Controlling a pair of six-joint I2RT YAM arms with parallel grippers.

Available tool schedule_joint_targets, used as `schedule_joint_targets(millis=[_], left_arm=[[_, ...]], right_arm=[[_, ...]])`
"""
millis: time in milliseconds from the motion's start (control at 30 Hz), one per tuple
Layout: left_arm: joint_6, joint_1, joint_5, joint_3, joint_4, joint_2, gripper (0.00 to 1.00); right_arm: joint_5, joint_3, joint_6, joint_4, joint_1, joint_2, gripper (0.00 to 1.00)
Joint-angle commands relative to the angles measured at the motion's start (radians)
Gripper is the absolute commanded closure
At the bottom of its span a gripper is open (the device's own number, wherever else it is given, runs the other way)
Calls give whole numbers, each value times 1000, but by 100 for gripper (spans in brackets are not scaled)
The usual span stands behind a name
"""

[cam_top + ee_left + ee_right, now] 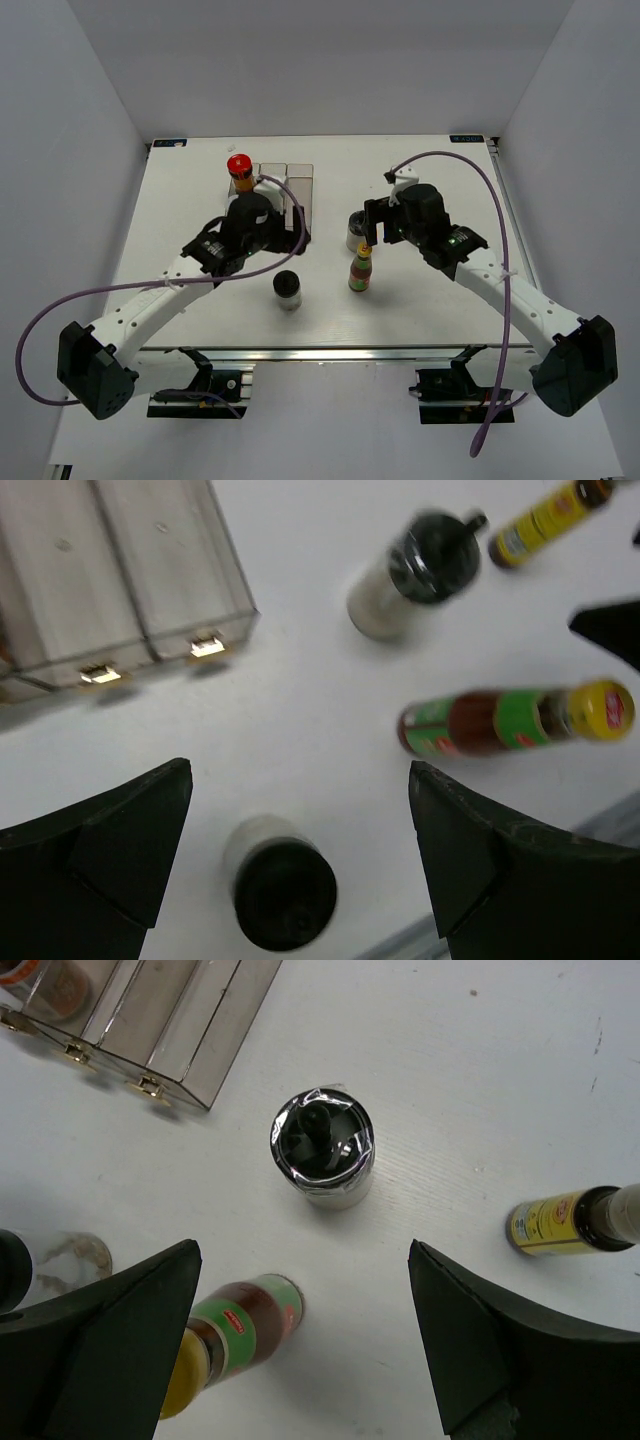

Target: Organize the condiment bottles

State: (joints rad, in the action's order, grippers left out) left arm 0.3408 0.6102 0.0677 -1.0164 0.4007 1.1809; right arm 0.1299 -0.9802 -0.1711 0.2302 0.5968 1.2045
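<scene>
A red-capped bottle [239,168] stands in the left slot of the clear rack [290,185]. One black-capped jar [288,289] stands on the table, low between the fingers of my left gripper [300,850], which hangs open above it with nothing held. A second black-capped jar [322,1145] stands further off, ahead of my right gripper [305,1330], which is also open and empty. The yellow-capped bottle [235,1335] with green and red labels stands by its left finger. A slim bottle with a yellow label [565,1222] is at the right.
The rack's two other slots [150,570] hold nothing. The right arm [480,270] hangs over the second jar and partly hides it in the top view. The table's near edge [330,350] runs just in front of the front jar.
</scene>
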Motion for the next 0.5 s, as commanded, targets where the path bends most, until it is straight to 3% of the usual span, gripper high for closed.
schedule_joint_targets(millis=[0, 333, 467], left_arm=[[6, 101, 38, 24, 98, -44, 2], [61, 288, 125, 73, 138, 6, 2], [83, 301, 190, 62, 148, 22, 2]], right_arm=[[17, -40, -10, 57, -2, -49, 11], [40, 6, -21, 31, -2, -131, 11], [25, 11, -21, 32, -2, -132, 11]])
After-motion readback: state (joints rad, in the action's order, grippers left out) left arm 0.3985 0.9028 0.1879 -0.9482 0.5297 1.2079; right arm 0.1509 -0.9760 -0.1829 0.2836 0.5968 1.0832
